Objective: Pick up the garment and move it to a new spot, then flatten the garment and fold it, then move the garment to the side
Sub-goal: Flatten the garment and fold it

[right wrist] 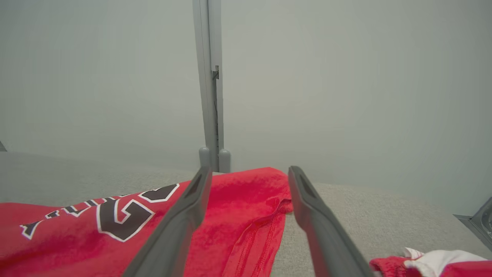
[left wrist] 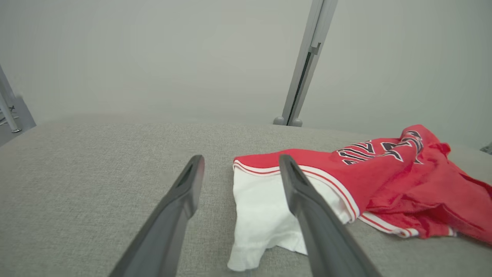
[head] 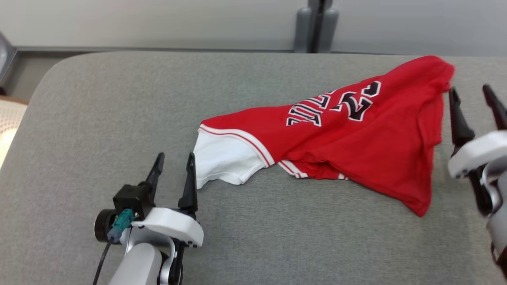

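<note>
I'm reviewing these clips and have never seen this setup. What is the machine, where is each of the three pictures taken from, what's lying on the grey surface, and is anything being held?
It is a two-armed robot. The head view looks down from its head; the other two look along each gripper's dark fingers from the wrists. On the grey padded surface lies a crumpled red jersey with a white sleeve. The left gripper stands open beside the sleeve, one finger in front of it. The right gripper stands open by the jersey's far corner. Nothing is held.
</note>
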